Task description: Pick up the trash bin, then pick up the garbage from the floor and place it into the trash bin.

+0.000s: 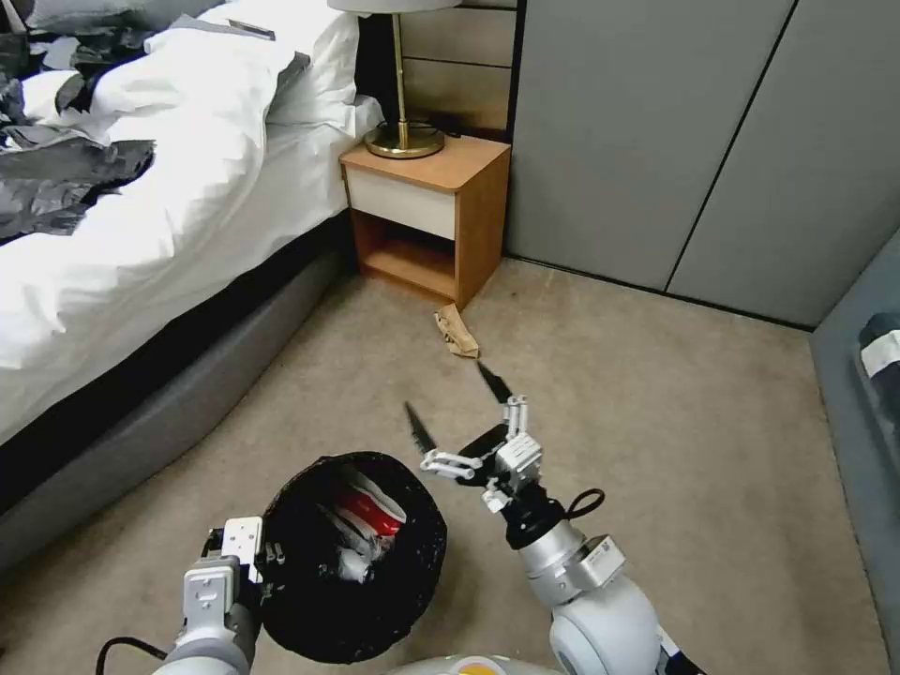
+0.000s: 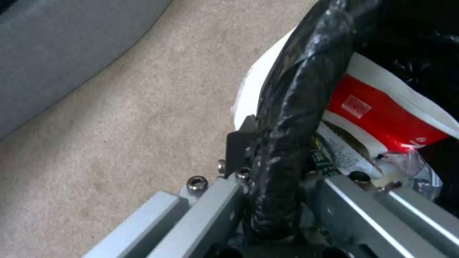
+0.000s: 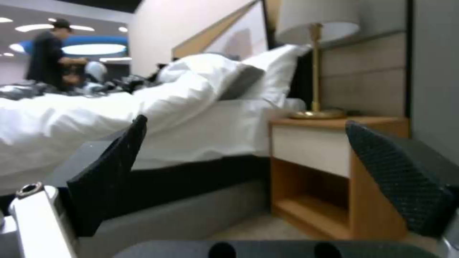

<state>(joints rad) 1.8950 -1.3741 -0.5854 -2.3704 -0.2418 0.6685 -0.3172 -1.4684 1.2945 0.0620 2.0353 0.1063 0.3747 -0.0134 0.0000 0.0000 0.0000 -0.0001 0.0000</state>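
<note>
The trash bin (image 1: 352, 600), lined with a black bag, hangs low at the front left. My left gripper (image 1: 265, 555) is shut on its rim. In the left wrist view the bag-wrapped rim (image 2: 292, 100) runs between the left gripper's (image 2: 277, 168) fingers. A red-white packet (image 2: 378, 107) and other litter lie inside the bin. A piece of garbage, a crumpled brown paper bag (image 1: 457, 331), lies on the carpet by the nightstand's front corner. My right gripper (image 1: 446, 388) hovers open a short way in front of that bag, nothing between its black pads (image 3: 110, 179).
The bed (image 1: 141, 234) with white bedding fills the left side. A wooden nightstand (image 1: 427, 202) with a brass lamp (image 1: 403, 141) stands against grey wall panels (image 1: 656, 141). Grey furniture (image 1: 858, 422) lines the right edge. Carpet between them is open.
</note>
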